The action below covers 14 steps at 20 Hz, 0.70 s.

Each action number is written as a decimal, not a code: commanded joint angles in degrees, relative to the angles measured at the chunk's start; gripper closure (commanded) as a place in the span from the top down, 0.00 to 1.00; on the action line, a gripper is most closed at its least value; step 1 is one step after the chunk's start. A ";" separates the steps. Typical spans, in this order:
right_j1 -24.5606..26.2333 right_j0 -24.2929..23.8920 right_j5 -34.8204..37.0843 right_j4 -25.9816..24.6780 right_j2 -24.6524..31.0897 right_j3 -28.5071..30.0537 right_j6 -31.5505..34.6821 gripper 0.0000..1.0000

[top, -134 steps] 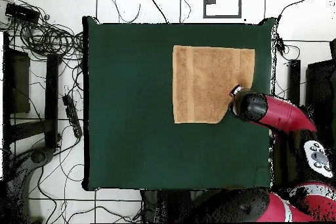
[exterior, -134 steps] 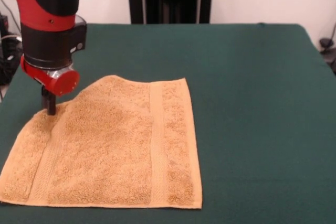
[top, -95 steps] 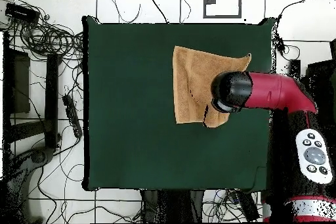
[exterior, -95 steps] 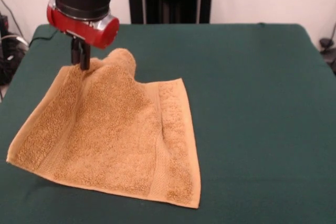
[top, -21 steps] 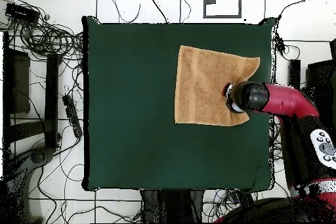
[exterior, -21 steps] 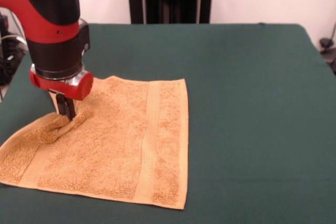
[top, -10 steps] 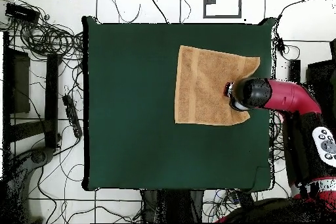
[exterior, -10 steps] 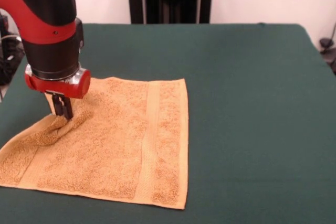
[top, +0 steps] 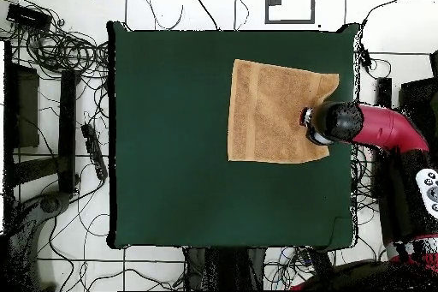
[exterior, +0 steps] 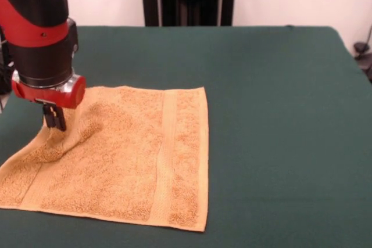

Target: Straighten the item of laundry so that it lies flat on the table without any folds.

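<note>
Item: towel (exterior: 122, 155), orange-tan, on the tabletop's (exterior: 279, 114) left near part. Condition: mostly flat; a ridge rises at the left far edge. Claw (exterior: 54, 118): pinched shut on that edge. Risk: dragging further left may skew the towel or fold the corner under.

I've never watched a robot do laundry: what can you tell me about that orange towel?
The towel is a small, square, orange-tan terry cloth with a flat woven band near its edge. It lies mostly flat on the green table. One edge is lifted and wrinkled where the tool pinches it.
</note>
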 commanded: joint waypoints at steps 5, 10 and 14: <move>1.41 0.35 4.73 -1.07 6.77 -2.01 -19.53 0.00; 1.46 0.16 5.11 -1.19 7.03 -2.40 -20.10 0.00; 1.33 0.12 4.32 -1.40 6.82 -1.80 -19.37 0.00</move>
